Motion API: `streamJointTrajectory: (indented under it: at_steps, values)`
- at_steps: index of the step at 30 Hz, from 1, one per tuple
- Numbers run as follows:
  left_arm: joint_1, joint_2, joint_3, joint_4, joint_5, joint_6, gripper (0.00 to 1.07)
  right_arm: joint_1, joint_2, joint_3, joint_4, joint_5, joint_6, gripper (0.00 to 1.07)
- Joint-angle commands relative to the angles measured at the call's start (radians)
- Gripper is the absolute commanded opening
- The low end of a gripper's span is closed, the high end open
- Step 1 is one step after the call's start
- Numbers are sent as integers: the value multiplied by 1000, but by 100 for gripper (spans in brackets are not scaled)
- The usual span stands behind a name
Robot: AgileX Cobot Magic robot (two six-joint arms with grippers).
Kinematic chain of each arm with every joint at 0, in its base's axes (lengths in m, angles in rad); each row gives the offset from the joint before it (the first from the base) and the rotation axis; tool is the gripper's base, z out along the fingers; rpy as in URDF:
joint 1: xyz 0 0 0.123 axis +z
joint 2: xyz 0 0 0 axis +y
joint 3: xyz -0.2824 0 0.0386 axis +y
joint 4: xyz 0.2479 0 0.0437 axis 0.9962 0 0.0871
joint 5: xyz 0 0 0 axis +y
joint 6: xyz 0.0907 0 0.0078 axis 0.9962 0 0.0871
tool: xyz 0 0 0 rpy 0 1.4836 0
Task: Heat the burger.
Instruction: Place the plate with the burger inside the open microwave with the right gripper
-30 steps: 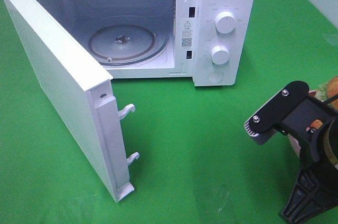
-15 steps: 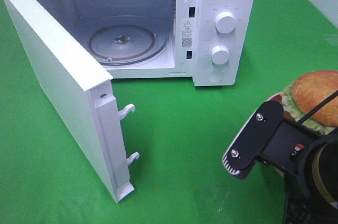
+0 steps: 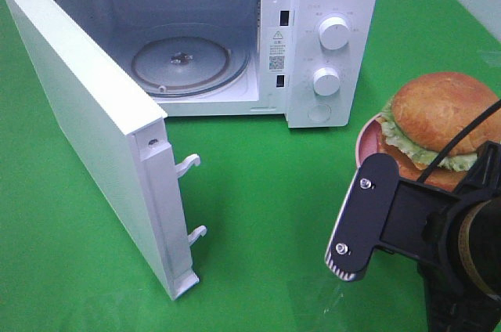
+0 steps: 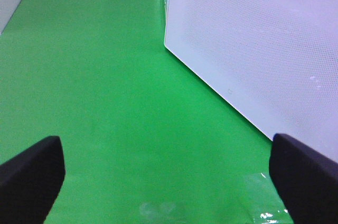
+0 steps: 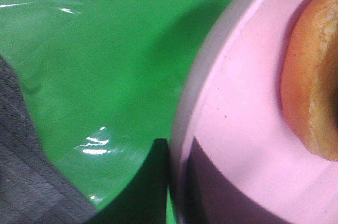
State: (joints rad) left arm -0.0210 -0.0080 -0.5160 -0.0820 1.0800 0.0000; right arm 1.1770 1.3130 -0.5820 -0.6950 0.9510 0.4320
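Observation:
The burger (image 3: pixel 442 113), with a golden-brown bun and green lettuce, sits on a round pink plate (image 3: pixel 366 140) held above the green table at the right. My right gripper (image 5: pixel 177 182) is shut on the plate's rim; in the exterior view its fingers are hidden behind the black wrist mount (image 3: pixel 368 222). The bun's edge (image 5: pixel 311 86) shows in the right wrist view. The white microwave (image 3: pixel 329 3) stands at the back with its door (image 3: pixel 86 128) swung open and the glass turntable (image 3: pixel 182 62) bare. My left gripper (image 4: pixel 169 182) is open and empty over the green cloth.
The open door juts toward the front left, its latch hooks (image 3: pixel 190 164) pointing right. Its outer face (image 4: pixel 253 49) is close to the left gripper. Green cloth (image 3: pixel 266 191) lies between the door and the plate. Two knobs (image 3: pixel 334 33) are on the microwave's right panel.
The right arm has swung and carried the plate with the burger up and left into view; the burger is now almost fully visible. The microwave and door have not moved.

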Motion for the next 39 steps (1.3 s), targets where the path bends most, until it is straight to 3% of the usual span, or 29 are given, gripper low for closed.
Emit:
streamJointTrajectory:
  at_steps: [1,27,33,39]
  values:
    - [-7,-13,1,-5,-15,0,100,2,-10,-2,-88,-3,-64,0]
    - [-7,-13,1,-5,-15,0,100,1,-10,-2,-140,-209,-300,0]
    - [-7,-13,1,-5,-15,0,100,-37,-10,-2,-136,-270,-424,0]
    - [-7,-13,1,-5,-15,0,100,-140,-10,-2,-136,-415,-612,0]
